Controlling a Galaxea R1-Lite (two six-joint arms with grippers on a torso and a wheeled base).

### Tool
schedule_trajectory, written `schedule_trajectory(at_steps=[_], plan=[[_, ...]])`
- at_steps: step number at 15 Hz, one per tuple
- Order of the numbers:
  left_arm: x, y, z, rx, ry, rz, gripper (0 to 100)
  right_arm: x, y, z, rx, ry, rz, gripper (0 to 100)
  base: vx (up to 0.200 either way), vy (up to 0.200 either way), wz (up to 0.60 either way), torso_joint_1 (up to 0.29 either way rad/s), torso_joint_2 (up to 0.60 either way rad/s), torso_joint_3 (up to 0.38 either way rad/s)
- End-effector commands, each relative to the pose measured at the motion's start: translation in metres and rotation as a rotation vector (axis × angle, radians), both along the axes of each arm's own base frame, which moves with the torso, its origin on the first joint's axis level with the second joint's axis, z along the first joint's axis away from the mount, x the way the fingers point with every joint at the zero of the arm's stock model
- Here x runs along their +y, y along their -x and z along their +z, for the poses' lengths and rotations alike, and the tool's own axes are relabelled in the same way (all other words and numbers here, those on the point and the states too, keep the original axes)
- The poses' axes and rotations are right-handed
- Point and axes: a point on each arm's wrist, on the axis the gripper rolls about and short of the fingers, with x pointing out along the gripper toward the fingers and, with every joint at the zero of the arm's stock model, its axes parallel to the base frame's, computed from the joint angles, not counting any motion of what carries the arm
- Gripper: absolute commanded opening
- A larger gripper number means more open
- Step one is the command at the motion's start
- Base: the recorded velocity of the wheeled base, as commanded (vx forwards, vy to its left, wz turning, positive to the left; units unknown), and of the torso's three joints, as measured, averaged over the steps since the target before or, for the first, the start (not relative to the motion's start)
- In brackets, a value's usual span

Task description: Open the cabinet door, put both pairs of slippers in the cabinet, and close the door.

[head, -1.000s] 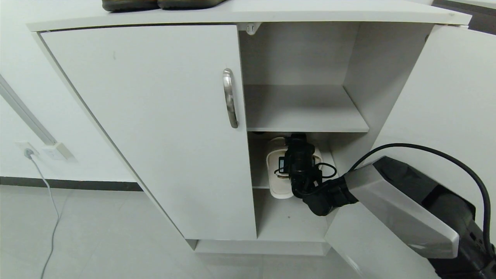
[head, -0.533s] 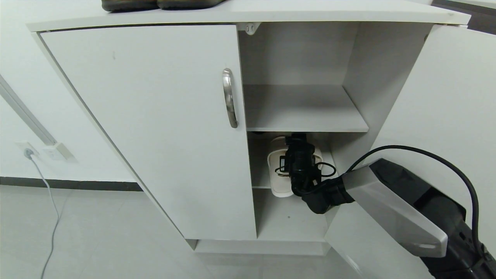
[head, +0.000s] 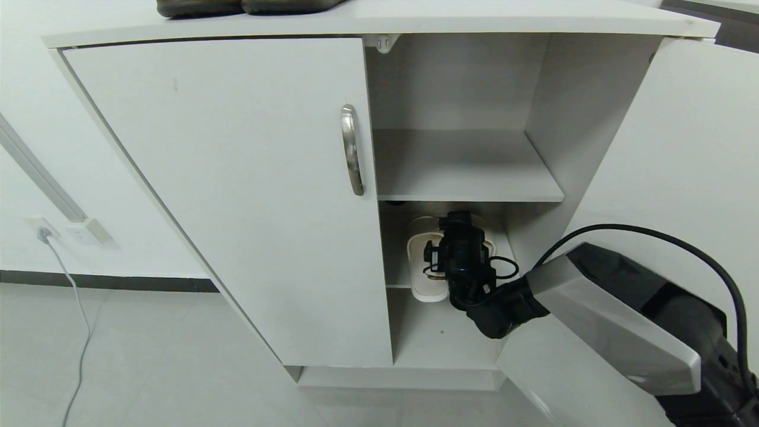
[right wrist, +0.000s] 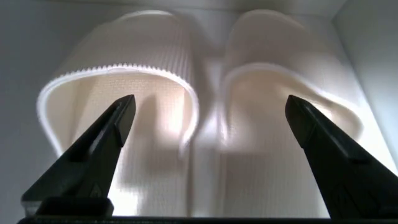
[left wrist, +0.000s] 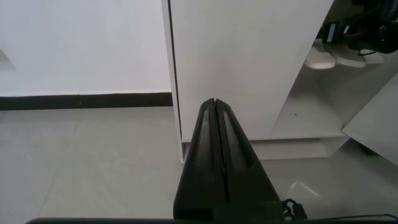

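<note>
A pair of white slippers (head: 428, 279) (right wrist: 186, 124) lies side by side on the cabinet's lower shelf (head: 396, 267), behind the open right door (head: 682, 148). My right gripper (head: 458, 220) (right wrist: 209, 104) hovers just in front of them, open, one finger on each side of the pair and holding nothing. A dark pair of slippers (head: 237, 6) rests on the cabinet top. My left gripper (left wrist: 214, 124) is shut and empty, low over the floor, pointing at the closed left door (head: 225, 190).
The left door has a metal handle (head: 352, 151). The upper shelf (head: 462, 169) and the cabinet floor (head: 439, 341) are bare. A wall socket with a cable (head: 41, 232) sits at the left, above open tiled floor (head: 148, 367).
My right gripper has opened wide in front of the white slippers, which stay on the shelf. The left arm has not moved.
</note>
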Motion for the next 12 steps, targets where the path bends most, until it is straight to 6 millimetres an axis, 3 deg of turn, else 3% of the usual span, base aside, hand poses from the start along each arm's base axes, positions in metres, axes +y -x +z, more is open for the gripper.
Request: schedule_trajectory(at_steps=[1,5,8,12], plan=[[0.0,0.0,0.0,0.001,0.0,0.0,0,-0.005,0.026,0.025,-0.019,-0.013,0.02,100,0.0,0.0,0.0,0.0,0.0,0.0],[0.0,0.0,0.0,0.001,0.0,-0.002,0,-0.016,0.095,0.03,0.033,0.02,0.088,100,0.0,0.0,0.0,0.0,0.0,0.0],[0.0,0.0,0.0,0.001,0.002,-0.002,0,-0.023,0.129,0.035,0.054,-0.008,0.124,100,0.0,0.0,0.0,0.0,0.0,0.0],[0.0,0.0,0.0,0.001,0.002,-0.003,0,-0.024,0.137,0.032,0.073,-0.018,0.134,100,0.0,0.0,0.0,0.0,0.0,0.0]])
